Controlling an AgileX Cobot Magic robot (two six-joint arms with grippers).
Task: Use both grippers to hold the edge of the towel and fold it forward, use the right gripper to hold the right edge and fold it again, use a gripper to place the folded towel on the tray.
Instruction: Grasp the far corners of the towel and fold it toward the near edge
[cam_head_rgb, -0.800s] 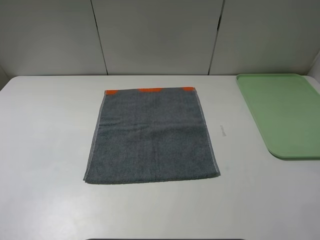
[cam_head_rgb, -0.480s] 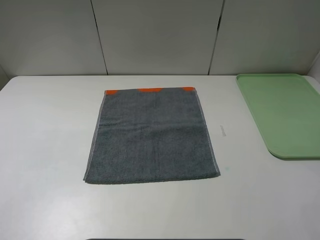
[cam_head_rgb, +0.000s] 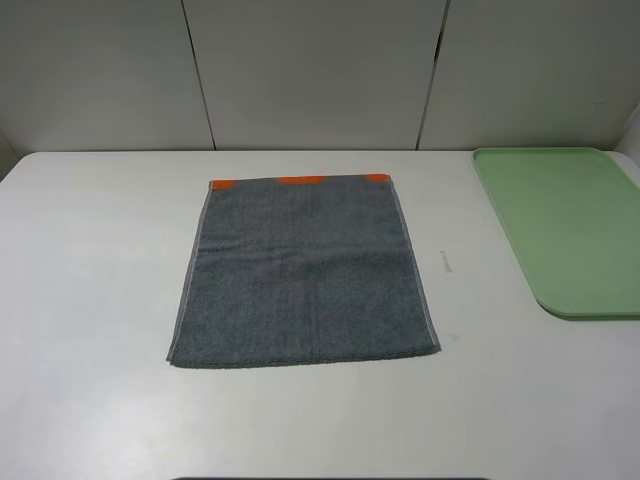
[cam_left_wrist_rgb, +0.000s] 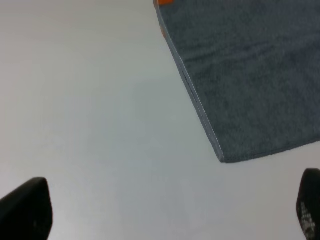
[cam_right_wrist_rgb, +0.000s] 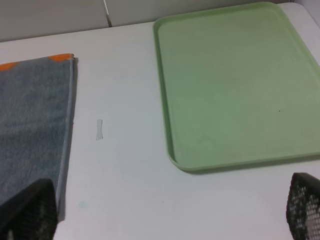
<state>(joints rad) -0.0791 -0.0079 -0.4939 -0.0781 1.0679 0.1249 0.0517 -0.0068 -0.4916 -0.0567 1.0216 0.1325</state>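
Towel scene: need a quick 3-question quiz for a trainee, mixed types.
1. True or false: the towel is already folded in half.
2. Pick one. The tray lies: A) left of the towel, B) right of the towel and apart from it, C) under the towel.
3. Fill in: in the high view, the orange marks sit along the towel's ____ edge (near or far from the camera).

Key
1. False, it lies flat and unfolded.
2. B
3. far
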